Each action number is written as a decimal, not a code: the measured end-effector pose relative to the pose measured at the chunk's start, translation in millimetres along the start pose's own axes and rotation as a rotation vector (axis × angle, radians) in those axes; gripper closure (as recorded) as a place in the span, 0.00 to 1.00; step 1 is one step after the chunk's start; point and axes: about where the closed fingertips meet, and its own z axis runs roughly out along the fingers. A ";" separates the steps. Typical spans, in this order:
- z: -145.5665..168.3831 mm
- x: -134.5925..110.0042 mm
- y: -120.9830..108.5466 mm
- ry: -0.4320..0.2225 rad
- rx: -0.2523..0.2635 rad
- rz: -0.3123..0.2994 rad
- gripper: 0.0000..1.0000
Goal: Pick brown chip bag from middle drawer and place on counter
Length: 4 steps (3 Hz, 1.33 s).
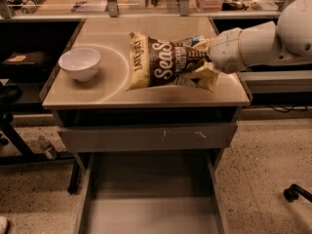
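Note:
The brown chip bag (161,62), dark brown with pale yellow ends and white "Sea Salt" lettering, hangs tilted just above the beige counter (112,94), right of its middle. My gripper (199,66) comes in from the right on a white arm and is shut on the bag's crumpled right end. The middle drawer (151,199) stands pulled open below the counter, and its grey floor is bare.
A white bowl (79,63) sits on the counter's left side. A bit of a silver-blue can (194,40) shows behind the bag. A closed grey drawer front (146,136) with small scratches lies under the counter top. Shelves and clutter stand behind the counter.

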 end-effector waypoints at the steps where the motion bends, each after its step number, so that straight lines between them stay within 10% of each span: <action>1: 17.9 20.9 -34.9 -0.012 0.035 0.076 1.00; 2: 31.7 30.8 -62.6 -0.023 0.062 0.124 1.00; 4: 67.2 52.8 -90.1 0.199 0.067 0.154 1.00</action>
